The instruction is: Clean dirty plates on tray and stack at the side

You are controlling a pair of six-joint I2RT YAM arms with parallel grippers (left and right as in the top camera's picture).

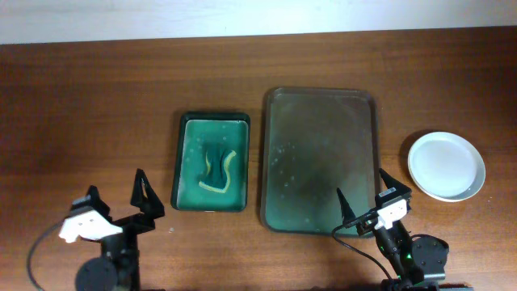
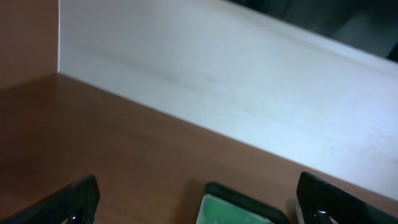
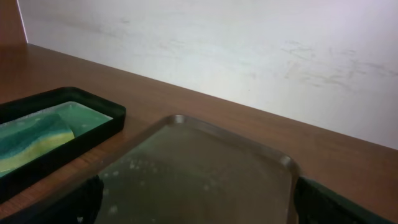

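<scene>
The dark olive-grey tray (image 1: 321,121) lies at centre right of the table with no plates on it, only wet specks. It also shows in the right wrist view (image 3: 205,168). White plates (image 1: 446,165) sit stacked on the table to the tray's right; their number cannot be told. My left gripper (image 1: 119,200) is open and empty near the front left. My right gripper (image 1: 362,200) is open and empty over the tray's front right corner.
A smaller bright green tray (image 1: 212,161) holding a green-and-yellow cloth (image 1: 218,170) lies left of the large tray; it shows in the right wrist view (image 3: 56,134) and its corner in the left wrist view (image 2: 239,208). A white wall runs behind the table.
</scene>
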